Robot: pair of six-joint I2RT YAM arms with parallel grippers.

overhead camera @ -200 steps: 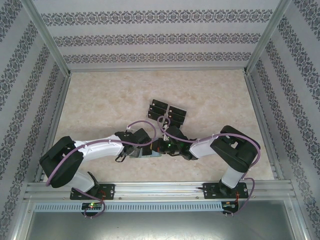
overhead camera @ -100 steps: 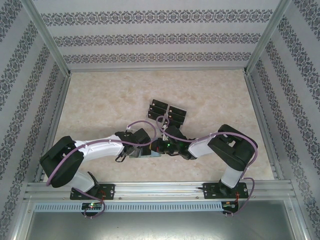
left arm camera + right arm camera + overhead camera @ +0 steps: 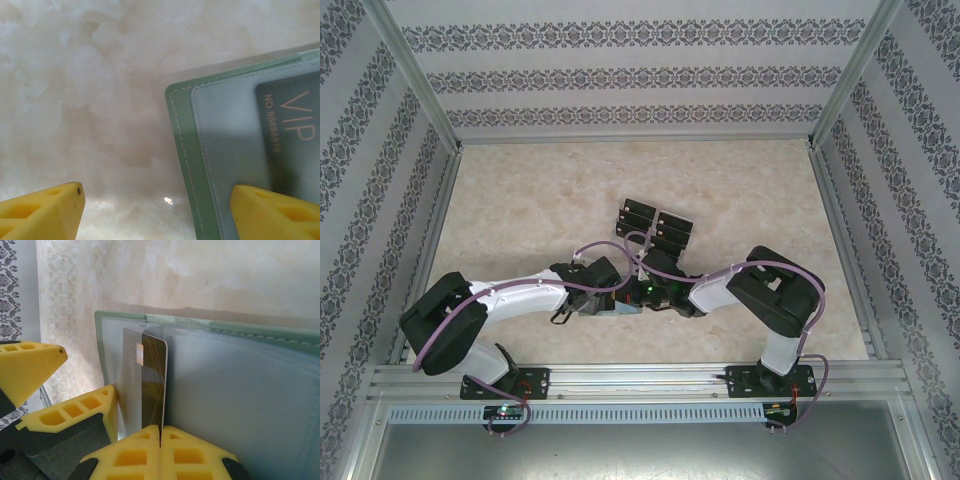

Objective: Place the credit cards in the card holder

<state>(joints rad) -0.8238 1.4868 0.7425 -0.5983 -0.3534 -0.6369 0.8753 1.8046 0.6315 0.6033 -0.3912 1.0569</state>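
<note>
two arms, the left arm [image 3: 510, 297] and the right arm [image 3: 720, 292]. two grippers, the left gripper [image 3: 157, 196] and the right gripper [image 3: 161, 429], each with two yellow fingers [image 3: 45, 210], four fingers in all. one card holder [image 3: 182, 165]. the loose credit cards [image 3: 655, 226] lie in one cluster on the table [image 3: 520, 200]: at least four, packed too close in the top view for a sure count. one more credit card [image 3: 152, 385] is pinched by the right gripper. one vip card [image 3: 295, 135] shows under the holder's clear sleeve; whether it is that same pinched one cannot be told.
</note>
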